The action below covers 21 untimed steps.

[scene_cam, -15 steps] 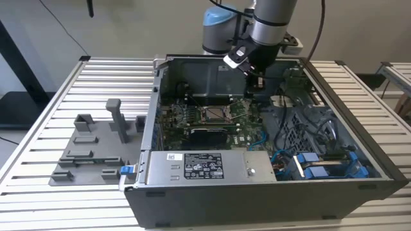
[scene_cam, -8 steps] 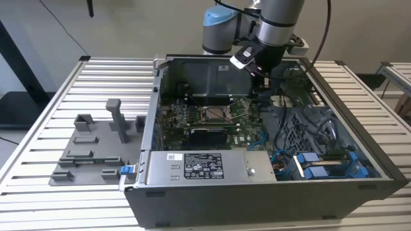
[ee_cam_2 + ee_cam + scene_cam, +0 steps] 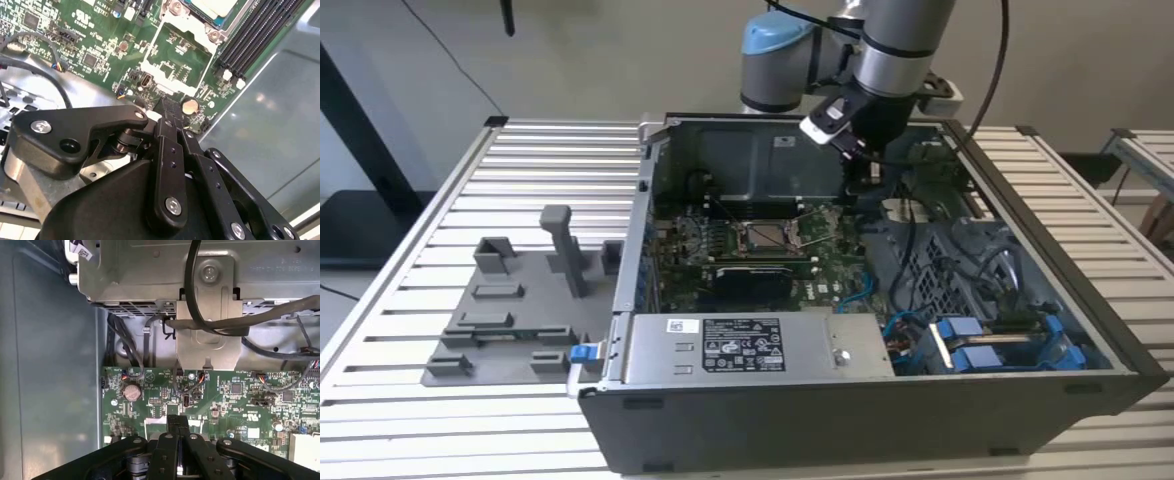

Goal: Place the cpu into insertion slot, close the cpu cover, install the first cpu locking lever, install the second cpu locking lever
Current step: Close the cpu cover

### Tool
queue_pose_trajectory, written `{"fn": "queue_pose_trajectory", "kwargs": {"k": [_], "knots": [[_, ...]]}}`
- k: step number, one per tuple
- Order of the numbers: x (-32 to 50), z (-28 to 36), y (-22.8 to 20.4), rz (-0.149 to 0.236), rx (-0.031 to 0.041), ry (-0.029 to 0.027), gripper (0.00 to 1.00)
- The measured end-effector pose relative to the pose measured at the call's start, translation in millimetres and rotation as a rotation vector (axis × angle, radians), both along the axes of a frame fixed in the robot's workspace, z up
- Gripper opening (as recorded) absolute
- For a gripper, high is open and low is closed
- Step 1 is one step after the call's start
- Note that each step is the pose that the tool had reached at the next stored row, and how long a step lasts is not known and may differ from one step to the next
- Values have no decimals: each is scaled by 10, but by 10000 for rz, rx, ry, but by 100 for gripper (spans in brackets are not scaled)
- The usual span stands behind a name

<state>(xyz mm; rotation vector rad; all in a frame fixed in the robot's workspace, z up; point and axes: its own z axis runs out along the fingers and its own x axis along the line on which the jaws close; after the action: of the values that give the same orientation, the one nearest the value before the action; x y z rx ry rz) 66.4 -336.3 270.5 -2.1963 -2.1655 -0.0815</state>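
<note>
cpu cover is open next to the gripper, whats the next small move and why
Probably ease the gripper forward against the cpu cover to tip it down over the insertion slot. The cover stands open, the cpu looks already seated in the slot, and the shut fingertips sit right beside the cover's edge.

In the exterior view, can't tell what sits in the slot (image 3: 766, 237): too small. Can't see the whole arm (image 3: 901, 40) there either, cut off at the top. In the second wrist view, can see just a corner of the cpu (image 3: 214, 6), cut off at the edge. Can't tell if the gripper (image 3: 169, 107) touches the cover (image 3: 150, 55): hidden by its own fingers (image 3: 166, 135).
</note>
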Motion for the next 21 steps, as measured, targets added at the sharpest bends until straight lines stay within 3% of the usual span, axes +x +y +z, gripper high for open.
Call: {"fn": "queue_pose_trajectory", "kwargs": {"k": [7, 21], "knots": [[59, -50, 1, 0, 87, -1, 11], [89, -236, 1, 0, 321, -1, 11]]}}
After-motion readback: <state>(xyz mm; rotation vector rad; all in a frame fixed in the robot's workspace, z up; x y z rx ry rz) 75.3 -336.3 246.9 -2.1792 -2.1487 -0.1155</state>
